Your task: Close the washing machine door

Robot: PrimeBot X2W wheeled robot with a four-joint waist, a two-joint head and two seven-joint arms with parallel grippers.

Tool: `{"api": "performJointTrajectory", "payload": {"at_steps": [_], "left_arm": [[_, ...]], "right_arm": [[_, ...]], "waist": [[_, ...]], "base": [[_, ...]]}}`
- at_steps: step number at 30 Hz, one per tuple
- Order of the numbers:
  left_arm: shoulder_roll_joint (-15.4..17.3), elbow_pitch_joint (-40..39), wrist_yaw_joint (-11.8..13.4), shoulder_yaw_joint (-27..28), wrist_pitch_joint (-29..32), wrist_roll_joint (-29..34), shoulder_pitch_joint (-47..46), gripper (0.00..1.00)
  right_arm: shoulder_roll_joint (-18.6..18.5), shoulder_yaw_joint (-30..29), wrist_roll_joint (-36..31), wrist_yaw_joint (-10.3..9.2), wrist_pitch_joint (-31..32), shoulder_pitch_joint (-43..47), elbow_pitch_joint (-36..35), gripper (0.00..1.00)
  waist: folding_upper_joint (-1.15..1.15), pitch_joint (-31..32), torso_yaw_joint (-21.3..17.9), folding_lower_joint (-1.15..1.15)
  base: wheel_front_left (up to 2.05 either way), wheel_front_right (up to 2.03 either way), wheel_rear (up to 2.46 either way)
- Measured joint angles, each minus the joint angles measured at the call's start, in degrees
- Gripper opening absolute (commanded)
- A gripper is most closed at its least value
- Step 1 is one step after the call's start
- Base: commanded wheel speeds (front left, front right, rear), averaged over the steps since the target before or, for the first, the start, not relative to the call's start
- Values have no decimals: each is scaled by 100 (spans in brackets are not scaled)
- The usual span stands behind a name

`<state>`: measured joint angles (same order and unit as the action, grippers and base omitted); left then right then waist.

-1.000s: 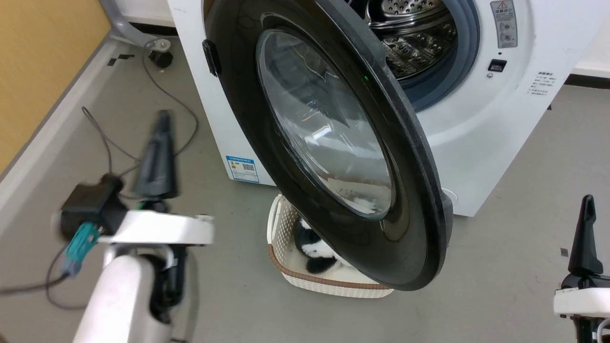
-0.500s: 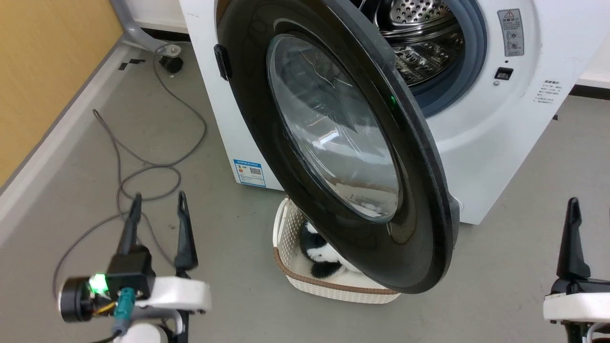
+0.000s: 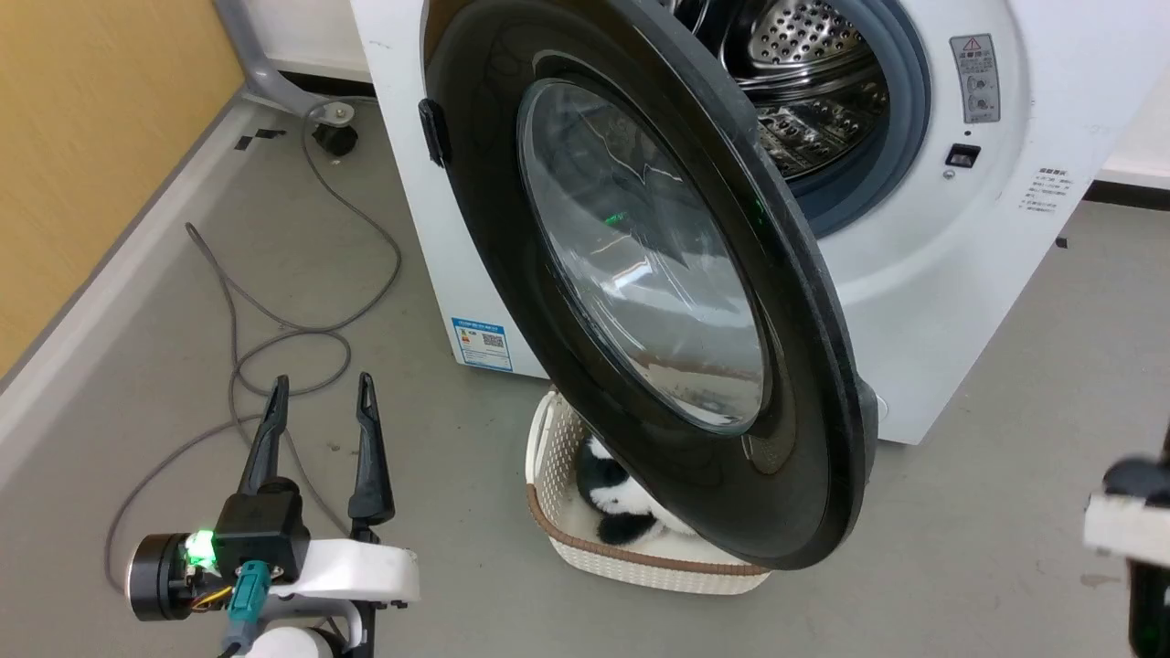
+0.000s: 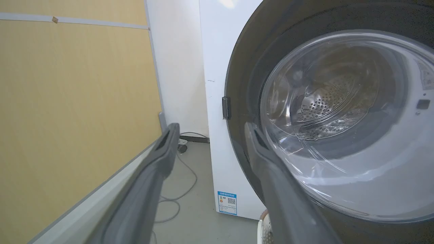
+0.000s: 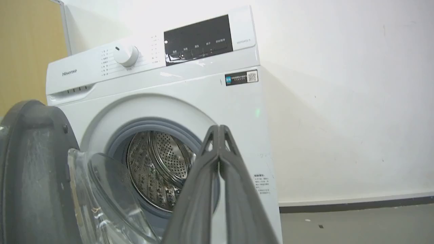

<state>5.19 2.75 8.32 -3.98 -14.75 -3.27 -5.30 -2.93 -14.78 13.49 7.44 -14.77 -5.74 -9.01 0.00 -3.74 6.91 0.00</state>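
Observation:
The washing machine door [image 3: 640, 274], a glossy black disc with a bulging glass window, stands swung wide open in front of the white washing machine [image 3: 923, 302]. The steel drum [image 3: 804, 82] is exposed behind it. My left gripper [image 3: 322, 384] is open and empty at the lower left, well clear of the door. In the left wrist view its fingers [image 4: 162, 152] point past the door [image 4: 339, 118] and its left rim. My right gripper [image 5: 219, 130] is shut on nothing, pointing at the machine's front [image 5: 237, 101] to the right of the door [image 5: 30, 169]. The right wrist [image 3: 1126, 530] is blurred.
A cream basket [image 3: 585, 557] holding something black and white sits on the floor under the open door. A grey cable [image 3: 274, 334] loops across the floor at left. A wood-coloured wall panel [image 3: 91, 137] runs along the left side.
My left gripper has opened and dropped back to the lower left. My right gripper's fingers have closed and risen at the right edge of the head view. The camera shifted slightly.

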Motion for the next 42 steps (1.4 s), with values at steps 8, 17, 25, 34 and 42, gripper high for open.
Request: {"api": "performJointTrajectory", "payload": {"at_steps": [8, 17, 25, 34, 42], "left_arm": [[-47, -45, -27, 74, 0, 77, 38, 100], [-80, -78, -38, 114, 0, 121, 90, 100], [-87, -78, -35, 170, 0, 175, 165, 100], [-90, -77, -35, 212, 0, 208, 169, 100], [-90, -81, -18, 237, 0, 216, 169, 100]], "right_arm": [[-2, 978, 513, 0, -5, -530, -1376, 0], [-64, 2472, 835, 0, -5, -630, -2141, 0], [-1177, 4513, 982, 0, -4, -621, -1660, 0], [-1626, 5471, 829, 0, -4, -495, -706, 0], [-1809, 5397, 523, 1, -3, -283, 188, 0]], "waist": [[0, 72, 33, 0], [0, 114, 77, 0], [0, 136, 9, 0], [0, 109, -51, 0], [0, 20, -121, 0]], "base": [[0, 0, 0], [0, 0, 0], [0, 0, 0], [0, 0, 0], [0, 0, 0]]}}
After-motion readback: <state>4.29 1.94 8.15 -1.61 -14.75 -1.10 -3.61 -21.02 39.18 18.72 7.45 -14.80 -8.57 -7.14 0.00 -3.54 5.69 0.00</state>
